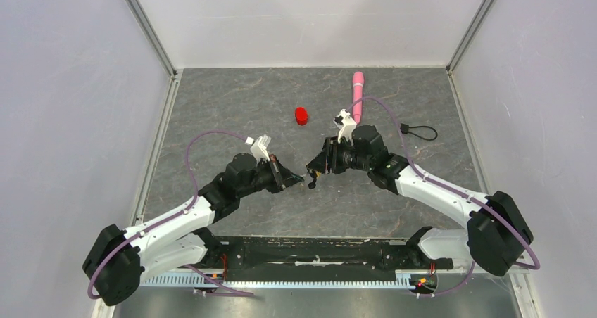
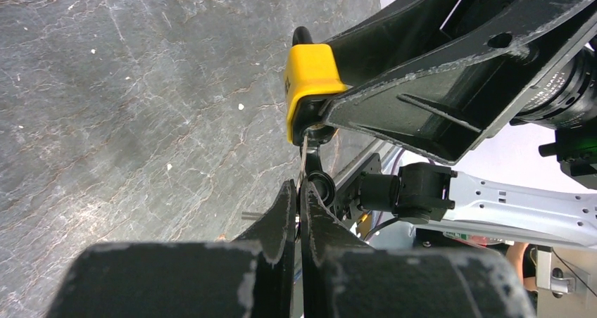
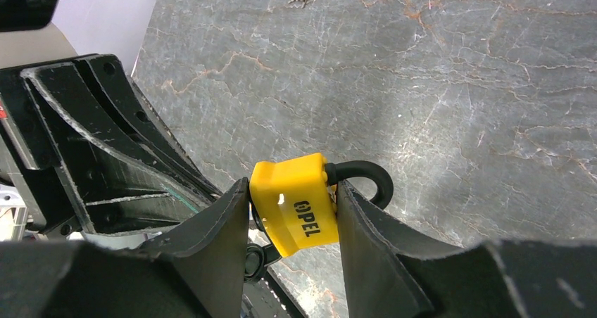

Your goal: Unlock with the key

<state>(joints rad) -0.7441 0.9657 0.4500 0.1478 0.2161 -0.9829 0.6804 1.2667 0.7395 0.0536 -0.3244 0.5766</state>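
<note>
The tabletop (image 1: pixel 211 107) is showing a dark grey marbled pattern, with pale and rusty veins running through it. The padlock (image 3: pixel 296 204) is showing bright yellow, with black lettering on one face and a black shackle. The key (image 2: pixel 304 164) is looking silvery-grey, though it is almost too thin to judge. The left gripper (image 2: pixel 299 212) and right gripper (image 3: pixel 292 191) are showing matt black with scuffed grey edges. Toward the far edge, a cap (image 1: pixel 301 115) is showing red and a pen-like stick (image 1: pixel 357 93) pink. Near the right edge, a cord (image 1: pixel 419 131) is showing black. Purple cables (image 1: pixel 204 136) are running along white-and-black arms (image 1: pixel 176 223).
</note>
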